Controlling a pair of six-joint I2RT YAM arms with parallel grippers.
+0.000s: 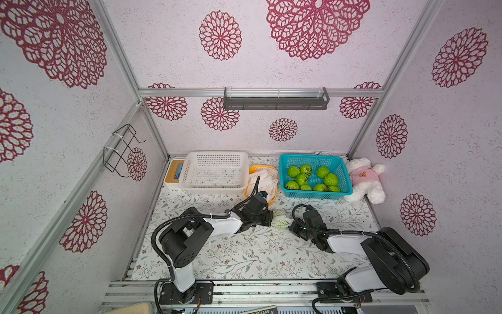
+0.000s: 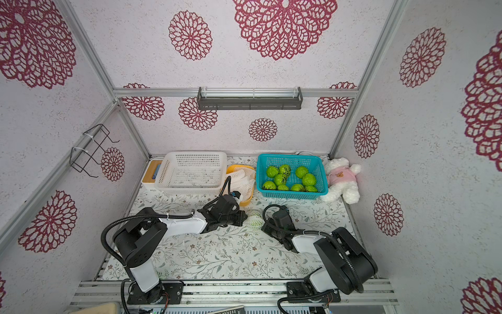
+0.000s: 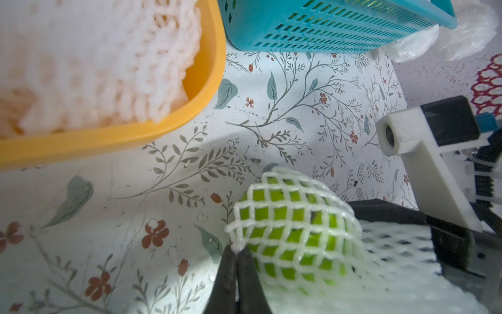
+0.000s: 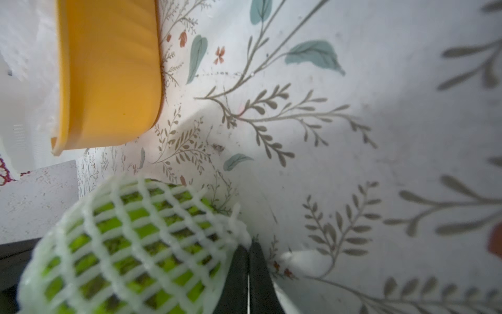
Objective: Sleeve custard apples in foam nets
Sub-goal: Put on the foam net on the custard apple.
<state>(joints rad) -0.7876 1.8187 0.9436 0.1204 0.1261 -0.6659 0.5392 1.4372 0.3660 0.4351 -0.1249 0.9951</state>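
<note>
Two pincers gripped one foam net [image 3: 394, 244]: my left pincer [image 3: 238, 252] and right pincer [image 4: 248, 246] were clenched on its opposite edges. Inside it, the custard apple [image 3: 288, 233] sat between them at mid-bench [image 1: 244, 252].

We see pale walls [image 1: 244, 68] printed with crimson rosettes, framed by aluminium rails [image 1: 190, 93]. Beyond the left gripper [image 1: 272, 217] a grey shelf [image 1: 275, 104] hangs on the back wall; far to that gripper's left hangs a black wire rack [image 1: 121, 151]. Beneath the gripper lies a floral tablecloth [image 1: 244, 252]
</note>
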